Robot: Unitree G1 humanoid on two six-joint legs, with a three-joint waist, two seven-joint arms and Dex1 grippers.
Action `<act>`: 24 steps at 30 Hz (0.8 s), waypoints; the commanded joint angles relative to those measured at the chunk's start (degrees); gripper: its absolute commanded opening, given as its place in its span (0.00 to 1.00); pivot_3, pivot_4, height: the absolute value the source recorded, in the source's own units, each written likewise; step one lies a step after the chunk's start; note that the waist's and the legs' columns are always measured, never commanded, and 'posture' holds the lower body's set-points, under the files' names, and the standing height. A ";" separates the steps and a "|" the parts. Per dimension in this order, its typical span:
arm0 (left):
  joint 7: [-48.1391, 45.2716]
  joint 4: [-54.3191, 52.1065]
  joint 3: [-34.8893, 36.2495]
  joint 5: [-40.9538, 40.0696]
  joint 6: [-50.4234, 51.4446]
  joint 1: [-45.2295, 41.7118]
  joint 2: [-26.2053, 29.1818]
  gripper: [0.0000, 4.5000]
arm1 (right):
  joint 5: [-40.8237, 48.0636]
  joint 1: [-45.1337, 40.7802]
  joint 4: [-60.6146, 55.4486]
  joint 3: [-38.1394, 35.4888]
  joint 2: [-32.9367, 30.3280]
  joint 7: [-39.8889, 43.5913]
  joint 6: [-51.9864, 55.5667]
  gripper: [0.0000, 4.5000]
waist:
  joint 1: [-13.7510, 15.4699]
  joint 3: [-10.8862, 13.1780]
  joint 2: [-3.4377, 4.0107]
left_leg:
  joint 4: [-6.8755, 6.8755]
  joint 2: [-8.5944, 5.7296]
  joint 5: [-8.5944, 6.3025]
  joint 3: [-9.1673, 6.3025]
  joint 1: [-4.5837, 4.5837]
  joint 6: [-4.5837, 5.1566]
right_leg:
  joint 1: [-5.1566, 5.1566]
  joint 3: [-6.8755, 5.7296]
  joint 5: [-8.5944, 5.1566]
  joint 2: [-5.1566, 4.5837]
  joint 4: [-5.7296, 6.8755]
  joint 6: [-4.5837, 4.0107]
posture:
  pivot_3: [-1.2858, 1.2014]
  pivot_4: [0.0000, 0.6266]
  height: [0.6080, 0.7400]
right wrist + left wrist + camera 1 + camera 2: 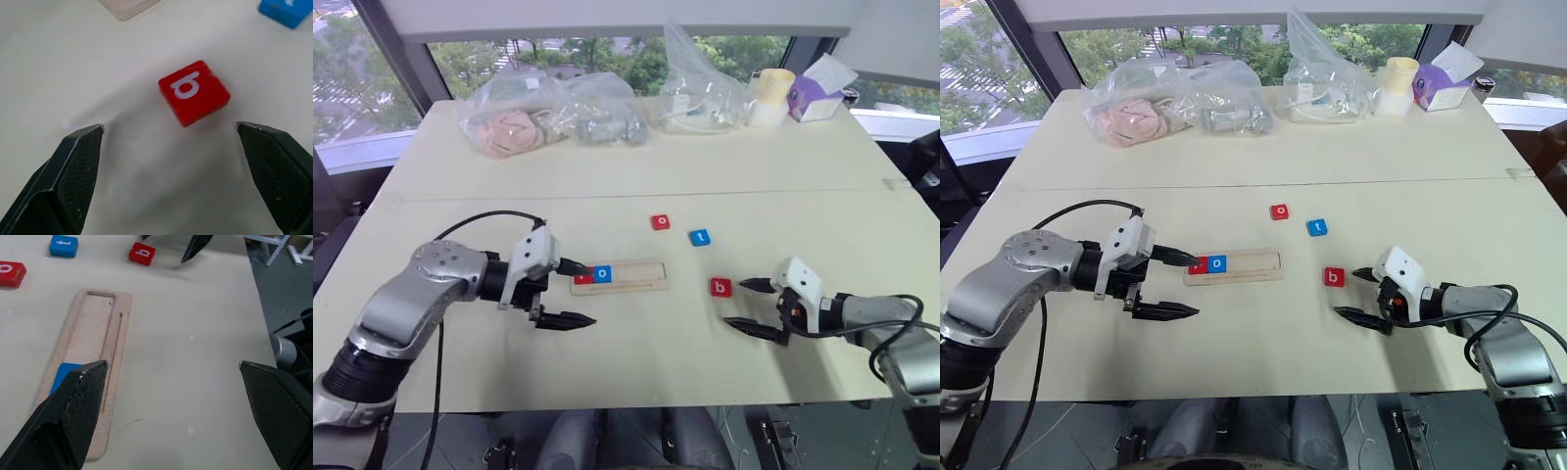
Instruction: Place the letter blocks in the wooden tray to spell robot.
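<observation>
The wooden tray point(641, 275) lies at the table's middle, with a red letter block point(584, 277) and a blue "o" block point(602, 274) in its left end. Beyond the tray lie a red "o" block point(660, 222) and a blue "t" block point(699, 237). A red "b" block point(721, 287) rests to the tray's right. My left gripper point(591, 292) hovers open at the tray's left end, one finger over the red block. Just right of the "b" block point(194, 92), my right gripper point(733, 304) stands open and holds nothing.
Clear plastic bags point(553, 113) with soft items lie along the table's far side, beside a pale cup point(771, 95) and a tissue box point(818, 93). A seam point(636, 196) crosses the table beyond the blocks. Black cables trail from both arms.
</observation>
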 commanded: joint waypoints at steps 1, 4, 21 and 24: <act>0.82 -1.49 1.85 -0.72 0.45 0.23 0.59 1.00 | -2.25 -4.05 7.15 1.98 0.50 1.76 -7.61 0.99 | 0.09 0.00 0.00 | 0.00 0.00 0.00 0.00 0.00 0.00 | 0.00 0.00 0.01 0.02 -0.01 -0.01 | 0.52 0.24 1.00; 2.07 -1.61 2.68 -1.01 1.03 0.47 0.44 1.00 | -2.77 -7.29 11.24 3.61 1.27 2.82 -10.18 0.99 | 0.12 0.00 0.00 | -0.01 0.02 0.00 -0.02 0.00 -0.01 | 0.00 0.01 0.02 0.05 -0.03 -0.03 | 0.52 0.24 1.00; 3.71 0.26 6.36 0.87 -0.01 4.95 4.61 1.00 | -4.28 -14.81 8.65 8.23 1.70 4.84 -8.30 0.24 | -0.11 0.00 0.02 | -0.01 0.12 -0.01 -0.01 0.02 -0.02 | -0.04 0.05 0.09 0.10 -0.05 -0.14 | 0.52 0.24 1.00; 3.72 4.02 7.50 3.08 -2.43 6.61 6.34 1.00 | -6.06 -21.20 6.23 11.55 5.06 1.81 -3.48 0.24 | -0.35 0.00 0.04 | -0.06 0.19 -0.01 0.03 0.02 -0.03 | -0.11 0.09 0.12 0.13 -0.04 -0.19 | 0.52 0.24 1.00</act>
